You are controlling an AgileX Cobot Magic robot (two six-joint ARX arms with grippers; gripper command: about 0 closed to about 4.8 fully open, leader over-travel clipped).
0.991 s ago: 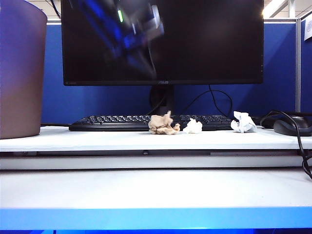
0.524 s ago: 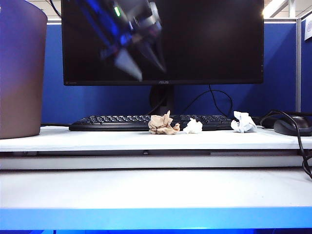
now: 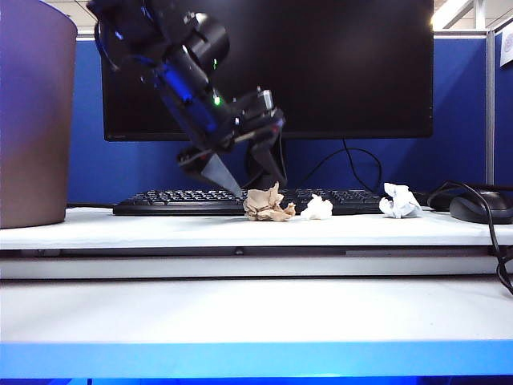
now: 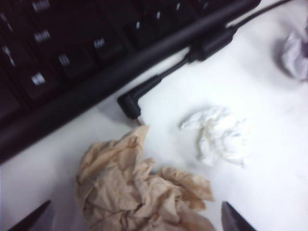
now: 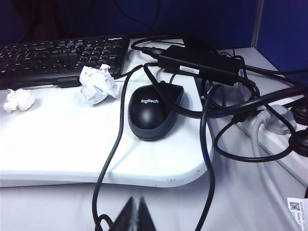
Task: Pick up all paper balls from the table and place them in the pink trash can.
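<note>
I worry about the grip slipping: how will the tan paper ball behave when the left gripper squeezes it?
The tan paper ball looks loosely crumpled with jutting flaps, so it will probably crush and feel very light. Its irregular shape suggests it won't roll. The left gripper, open above it, may catch only a flap.

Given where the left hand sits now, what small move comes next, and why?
Probably lower a little and close. The left hand is open just above the tan paper ball, whose wad lies between the fingertips in the wrist view, not yet gripped.
</note>
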